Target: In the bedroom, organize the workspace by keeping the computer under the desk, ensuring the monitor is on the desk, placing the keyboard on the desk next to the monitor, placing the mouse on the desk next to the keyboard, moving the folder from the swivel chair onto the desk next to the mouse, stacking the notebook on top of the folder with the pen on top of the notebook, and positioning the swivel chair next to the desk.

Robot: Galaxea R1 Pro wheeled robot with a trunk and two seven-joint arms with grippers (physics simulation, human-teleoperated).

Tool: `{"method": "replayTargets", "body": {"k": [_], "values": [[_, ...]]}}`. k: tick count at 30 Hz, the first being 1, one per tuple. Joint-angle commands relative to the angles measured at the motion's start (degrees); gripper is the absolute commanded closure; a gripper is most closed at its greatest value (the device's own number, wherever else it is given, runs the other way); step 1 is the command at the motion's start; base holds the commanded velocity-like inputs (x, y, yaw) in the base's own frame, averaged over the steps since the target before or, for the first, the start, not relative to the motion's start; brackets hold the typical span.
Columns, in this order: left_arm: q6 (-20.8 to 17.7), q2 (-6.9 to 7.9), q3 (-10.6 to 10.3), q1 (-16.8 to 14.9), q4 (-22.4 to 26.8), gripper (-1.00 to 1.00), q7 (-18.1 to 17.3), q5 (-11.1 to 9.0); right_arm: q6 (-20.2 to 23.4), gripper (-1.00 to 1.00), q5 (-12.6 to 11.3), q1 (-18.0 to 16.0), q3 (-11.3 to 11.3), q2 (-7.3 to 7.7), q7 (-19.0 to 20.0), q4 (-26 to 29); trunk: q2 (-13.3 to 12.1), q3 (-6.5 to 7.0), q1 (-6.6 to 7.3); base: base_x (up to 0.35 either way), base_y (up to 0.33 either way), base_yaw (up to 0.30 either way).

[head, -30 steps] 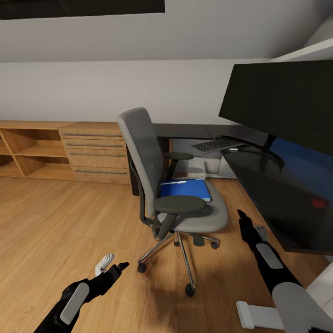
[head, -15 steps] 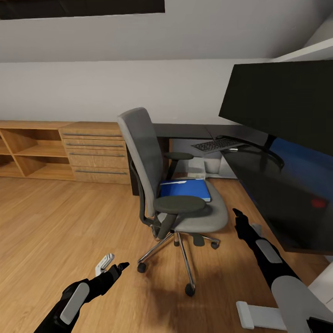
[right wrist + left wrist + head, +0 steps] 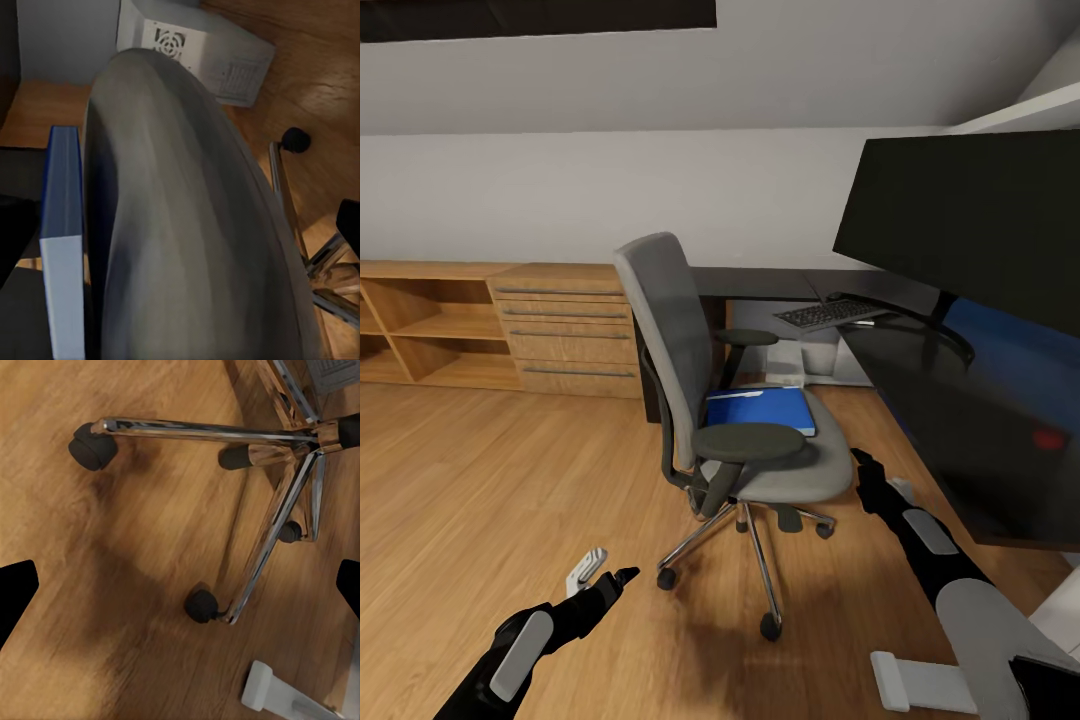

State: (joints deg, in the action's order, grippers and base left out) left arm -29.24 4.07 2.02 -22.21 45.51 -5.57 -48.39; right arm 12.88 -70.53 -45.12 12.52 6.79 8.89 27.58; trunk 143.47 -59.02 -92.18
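The flat bright-blue folder (image 3: 762, 409) lies on the grey padded swivel chair (image 3: 732, 400) seat, up and left of the nearer right gripper (image 3: 857, 462) (fingers apart), the left gripper (image 3: 607, 574) open and low

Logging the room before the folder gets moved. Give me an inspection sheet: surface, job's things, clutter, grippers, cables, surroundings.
Surface: desk, glossy black; monitor and keyboard stand on it.
Job's things: folder lies on the chair seat; computer on the floor beyond the chair.
Clutter: nothing seen.
Grippers: left gripper low over the floor, open; right gripper near the seat edge, holding nothing, jaws hard to read.
Cables: nothing seen.
Surroundings: wood floor, drawers, white wall.
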Motion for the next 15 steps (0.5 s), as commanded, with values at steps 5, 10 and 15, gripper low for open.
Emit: {"method": "replayTargets", "body": {"k": [5,10,15], "values": [[-0.4,-0.02,0.2,0.0,0.0,-1.00,-0.1,-0.1,0.5,-1.00,-0.3,-0.3,0.2,-0.12,0.1,-0.7,0.0,-0.05,0.01,0.000,0.000,0.003],[-0.4,-0.02,0.2,0.0,0.0,-1.00,-0.1,-0.1,0.5,-1.00,-0.3,-0.4,0.1,-0.41,0.0,-1.1,0.0,-0.05,0.01,0.000,0.000,0.082],[-0.4,-0.02,0.2,0.0,0.0,-1.00,-0.1,-0.1,0.5,-1.00,0.0,-0.5,0.0,-1.71,-0.1,-1.3,0.0,-0.05,0.01,0.000,0.000,0.186]]}}
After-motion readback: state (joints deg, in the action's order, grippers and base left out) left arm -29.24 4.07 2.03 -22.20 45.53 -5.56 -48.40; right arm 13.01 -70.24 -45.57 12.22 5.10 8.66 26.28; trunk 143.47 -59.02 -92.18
